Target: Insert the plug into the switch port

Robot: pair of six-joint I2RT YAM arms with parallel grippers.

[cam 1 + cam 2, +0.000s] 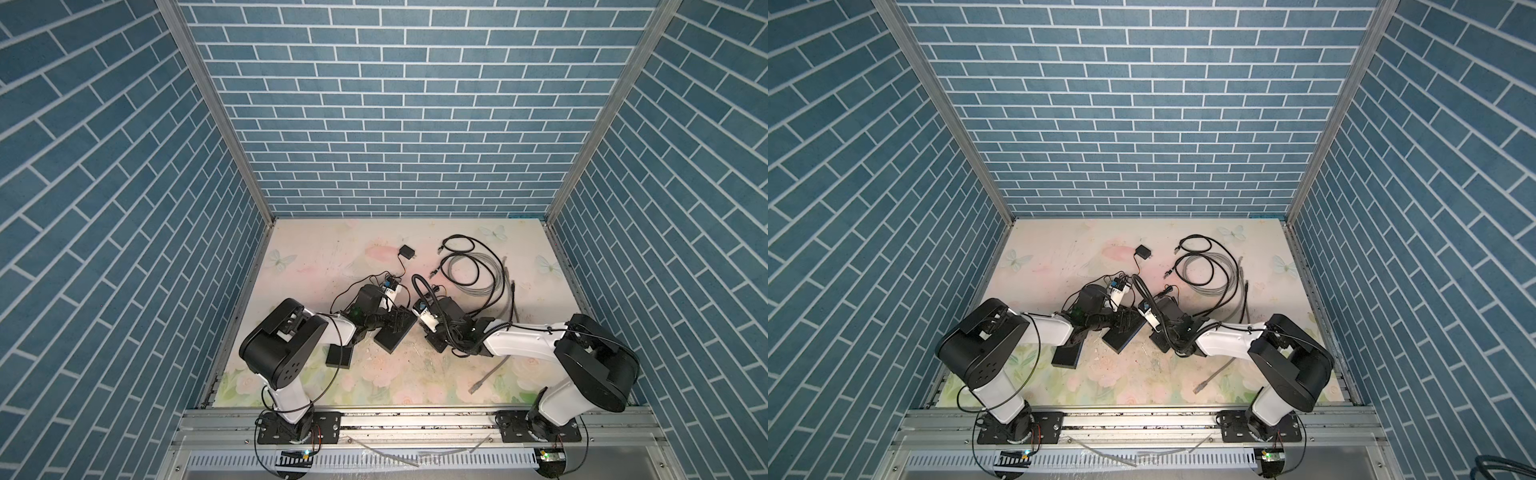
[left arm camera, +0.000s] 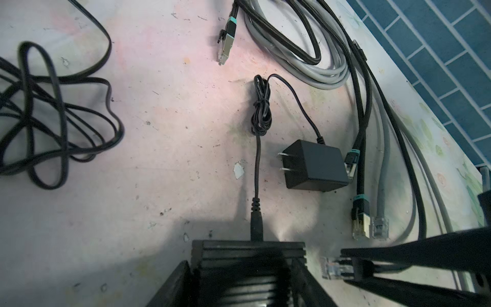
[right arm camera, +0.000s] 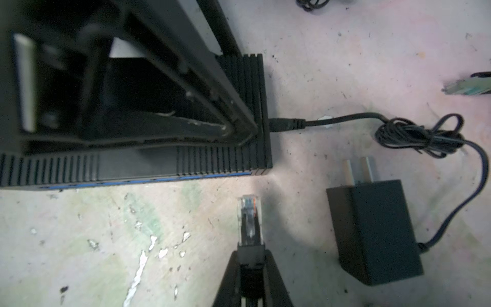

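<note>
In both top views the two arms meet over the middle of the flowery desk (image 1: 374,386). The switch (image 1: 392,340), a flat black box, lies there with the left tool (image 1: 399,322) sitting right over it. The right arm (image 1: 519,340) reaches in from the other side, and its own wrist hides the business end, so no luck reading it from up there. A second black box (image 1: 338,356) lies just beside the left arm, and a coil of grey and black cables (image 1: 473,270) sits toward the back right. Left wrist view: the left tool (image 2: 241,265) is spread wide with a finger down each side of the switch (image 2: 247,249), but it's not clamping the box yet. A black power lead (image 2: 256,172) is plugged into the switch's far end. The right tool (image 2: 345,267) comes in from the side with the clear plug (image 2: 332,268) poking out of it, just beside the switch but apart from it. A power adapter (image 2: 316,164) lies near the loose cable ends. Right wrist view: the right tool (image 3: 251,255) is pressed together on the plug's black boot. The clear tip of the plug (image 3: 249,220) points at the switch's long side, the one with the blue stripe (image 3: 148,181), near its corner, with a strip of bare desk between them. The adapter (image 3: 372,231) lies just off to one side of the plug.
</note>
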